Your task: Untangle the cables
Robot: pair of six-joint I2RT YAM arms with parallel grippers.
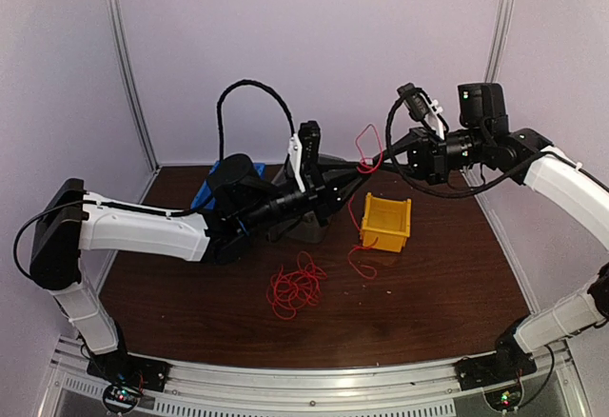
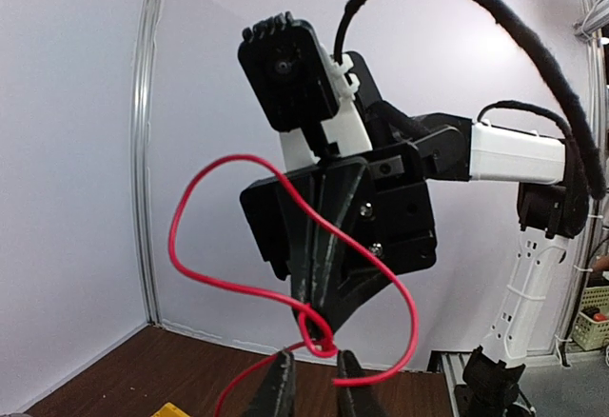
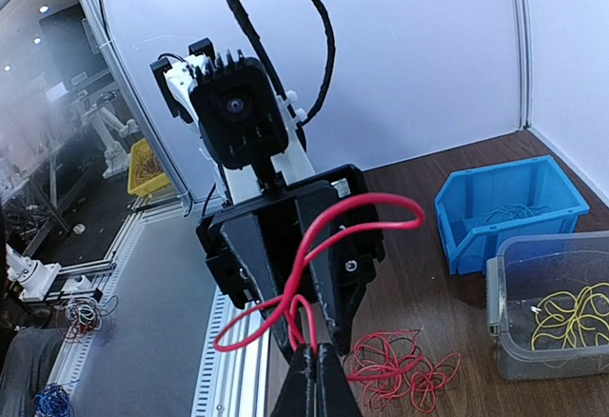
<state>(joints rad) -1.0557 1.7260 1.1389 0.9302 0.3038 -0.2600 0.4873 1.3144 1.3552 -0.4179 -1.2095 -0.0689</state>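
Observation:
A single red cable (image 1: 366, 141) hangs in the air between my two grippers, above the yellow bin (image 1: 385, 222). It loops upward, and a strand trails down toward the table. My right gripper (image 3: 317, 350) is shut on this cable just beside a small knot (image 2: 324, 341). My left gripper (image 2: 314, 365) faces it tip to tip, its jaws a narrow gap apart on either side of the knot. In the top view the left gripper (image 1: 354, 177) and the right gripper (image 1: 371, 163) almost touch. A tangled bundle of red cables (image 1: 295, 287) lies on the table.
A blue bin (image 3: 504, 217) holding thin wires stands at the back left. Beside it is a clear container (image 3: 552, 284) with yellow cables (image 3: 571, 312). The left arm stretches over both. Walls close in the table at the back and on both sides.

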